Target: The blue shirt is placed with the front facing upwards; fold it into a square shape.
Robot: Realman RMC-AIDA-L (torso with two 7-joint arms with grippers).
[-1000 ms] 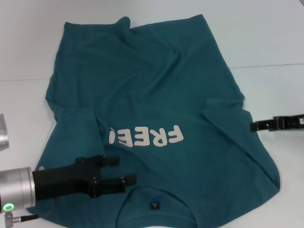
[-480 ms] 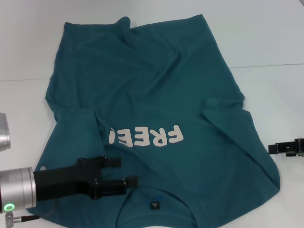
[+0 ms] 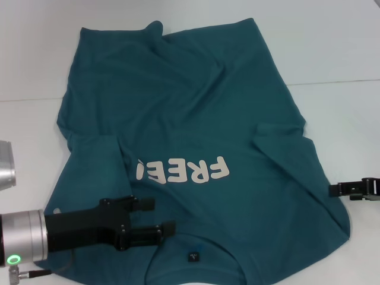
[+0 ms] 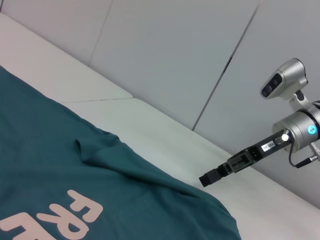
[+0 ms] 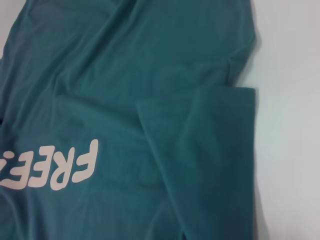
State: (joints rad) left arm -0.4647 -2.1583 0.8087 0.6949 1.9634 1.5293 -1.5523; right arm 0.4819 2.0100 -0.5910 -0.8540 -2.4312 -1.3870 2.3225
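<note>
The blue shirt (image 3: pixel 196 113) lies spread face up on the white table, collar toward me, cream letters "FREE" (image 3: pixel 184 171) on the chest and a small dark neck label (image 3: pixel 192 257). My left gripper (image 3: pixel 158 216) hovers open over the shirt's near left shoulder, beside the collar, its two black fingers apart with nothing held. My right gripper (image 3: pixel 333 190) sits at the shirt's right edge, beside the right sleeve (image 3: pixel 285 142); it also appears in the left wrist view as the right gripper (image 4: pixel 209 178) beside the shirt (image 4: pixel 75 175). The right wrist view shows the shirt (image 5: pixel 115 90) and the sleeve (image 5: pixel 210 130).
The white table (image 3: pixel 338 47) reaches past the shirt on the far side and to the right, with a seam line (image 3: pixel 338 81) across it. The left sleeve (image 3: pixel 92 154) lies folded inward over the body. Grey wall panels (image 4: pixel 175 55) stand behind the table.
My right gripper has moved beside the right sleeve toward me along the shirt's right edge. The left gripper has edged slightly right and nearer. The shirt has not moved.
</note>
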